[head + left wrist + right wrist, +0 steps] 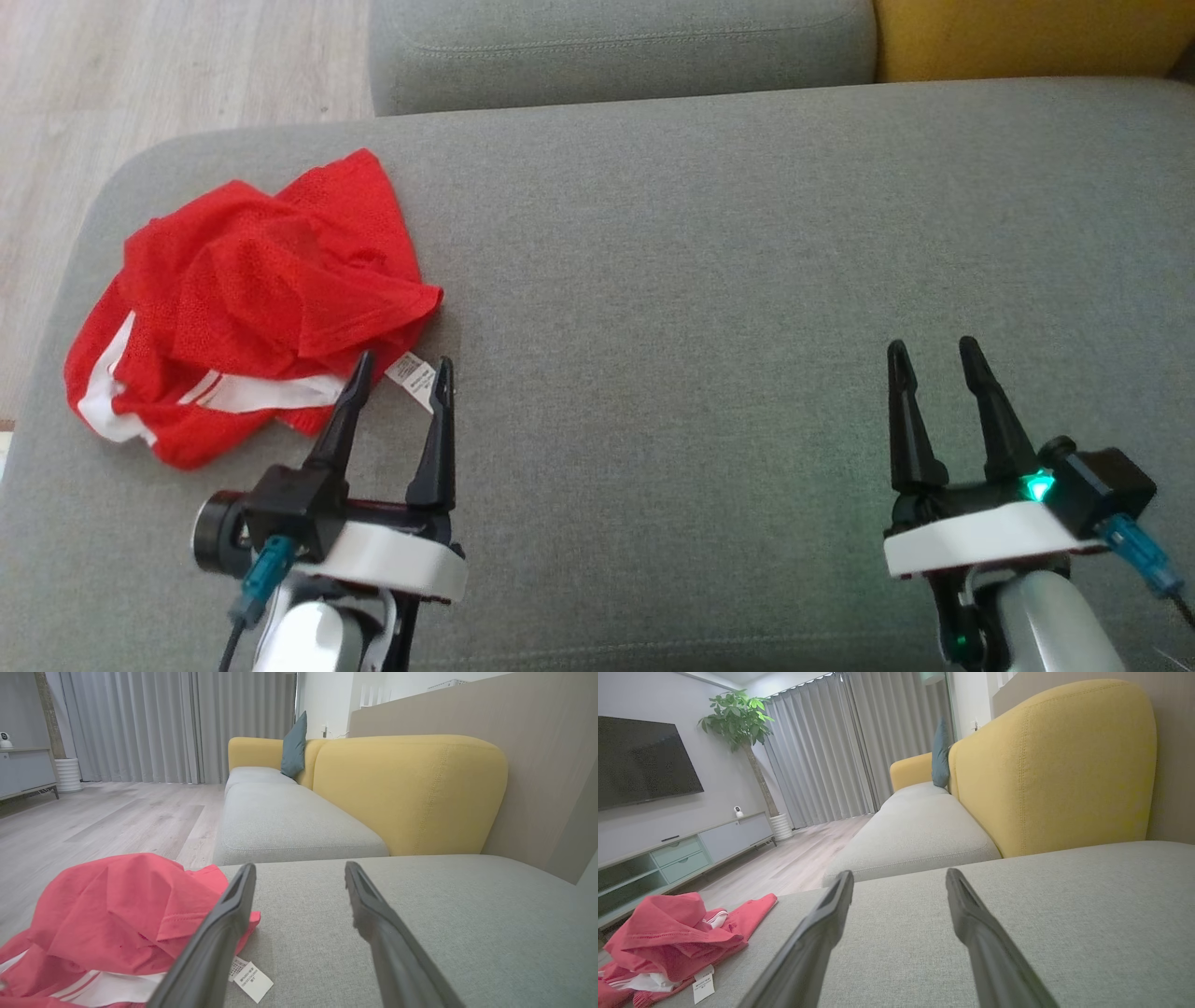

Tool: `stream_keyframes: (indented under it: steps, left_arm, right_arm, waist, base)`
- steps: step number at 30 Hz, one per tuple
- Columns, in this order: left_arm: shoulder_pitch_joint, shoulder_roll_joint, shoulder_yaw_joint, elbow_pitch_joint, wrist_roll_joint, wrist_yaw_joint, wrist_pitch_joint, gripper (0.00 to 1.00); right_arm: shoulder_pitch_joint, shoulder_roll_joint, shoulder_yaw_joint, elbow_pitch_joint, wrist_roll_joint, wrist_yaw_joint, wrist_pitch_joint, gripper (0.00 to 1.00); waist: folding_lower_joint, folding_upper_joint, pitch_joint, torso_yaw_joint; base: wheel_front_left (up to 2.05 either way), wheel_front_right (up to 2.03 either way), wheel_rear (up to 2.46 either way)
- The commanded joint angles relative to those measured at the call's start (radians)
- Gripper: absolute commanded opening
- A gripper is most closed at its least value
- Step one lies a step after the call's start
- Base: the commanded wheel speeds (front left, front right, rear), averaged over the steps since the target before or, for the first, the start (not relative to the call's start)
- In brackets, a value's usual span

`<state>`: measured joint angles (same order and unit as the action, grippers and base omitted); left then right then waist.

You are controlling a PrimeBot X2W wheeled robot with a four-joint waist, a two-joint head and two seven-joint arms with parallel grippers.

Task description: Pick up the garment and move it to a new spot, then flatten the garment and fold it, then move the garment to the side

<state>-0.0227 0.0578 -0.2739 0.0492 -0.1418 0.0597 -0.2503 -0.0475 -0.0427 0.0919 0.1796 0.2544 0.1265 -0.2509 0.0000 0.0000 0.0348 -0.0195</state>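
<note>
Left tool (405, 360), jaws apart, garment (252, 280) just leftward

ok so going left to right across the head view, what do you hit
red garment → left pincer, open at the garment's right edge → bare stretch of grey cushion → right pincer, open

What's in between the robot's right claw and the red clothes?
In the head view, mostly bare grey sofa cushion, then the open left gripper right by the red garment. The right gripper is open too, holding nothing.
</note>
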Motion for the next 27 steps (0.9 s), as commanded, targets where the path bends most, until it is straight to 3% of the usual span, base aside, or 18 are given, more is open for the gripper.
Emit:
stream_keyframes:
  steps: [1, 17, 27]
  left_arm:
    - [-0.030, -0.003, 0.042, -0.026, 0.014, -0.010, -0.011, 1.00]
    - [-0.032, -0.007, 0.050, -0.012, 0.006, -0.011, -0.011, 1.00]
    - [-0.025, -0.007, 0.083, -0.017, 0.006, 0.008, -0.011, 1.00]
  right_arm:
    - [-0.026, -0.008, 0.025, -0.026, -0.008, 0.004, -0.011, 1.00]
    - [-0.020, -0.008, 0.022, -0.017, -0.017, 0.004, -0.011, 1.00]
    - [-0.013, -0.008, 0.060, -0.012, -0.017, 0.004, -0.011, 1.00]
  waist:
    - [0.0000, 0.0000, 0.000, 0.000]
    - [0.0000, 0.0000, -0.005, 0.037]
    - [0.0000, 0.0000, -0.007, 0.154]
  base:
    - [0.00, 0.00, 0.00]
    - [0.00, 0.00, 0.00]
    - [0.00, 0.00, 0.00]
